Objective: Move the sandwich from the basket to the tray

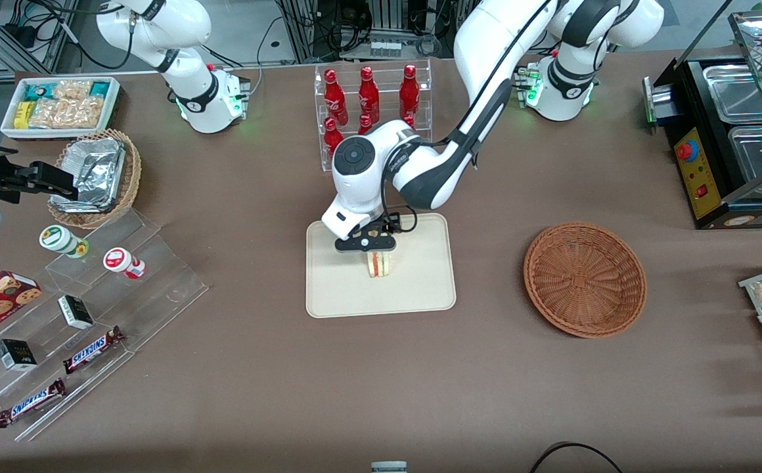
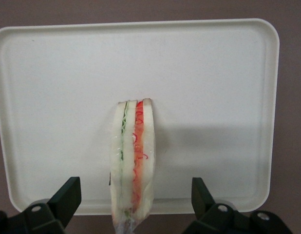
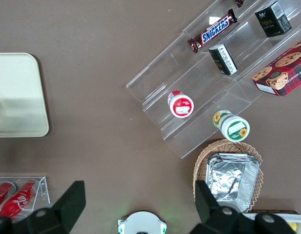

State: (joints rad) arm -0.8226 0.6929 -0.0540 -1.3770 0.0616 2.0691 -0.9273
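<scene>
The sandwich (image 1: pixel 379 264) is a pale wedge with red and green filling, and it stands on edge on the cream tray (image 1: pixel 420 289) at the table's middle. My left gripper (image 1: pixel 369 246) hangs just above it, open. In the left wrist view the sandwich (image 2: pixel 133 156) sits between the two black fingers (image 2: pixel 67 195) with a wide gap on each side, so neither touches it. The tray (image 2: pixel 214 73) fills most of that view. The reddish-brown woven basket (image 1: pixel 584 279) lies toward the working arm's end of the table with nothing in it.
A clear rack of red cola bottles (image 1: pixel 371 98) stands farther from the front camera than the tray, close to my forearm. A stepped acrylic shelf with snacks (image 1: pixel 79 315), a tan wicker basket of foil trays (image 1: pixel 95 174) and a white bin (image 1: pixel 59 105) lie toward the parked arm's end. Steel pans (image 1: pixel 742 118) flank the working arm's end.
</scene>
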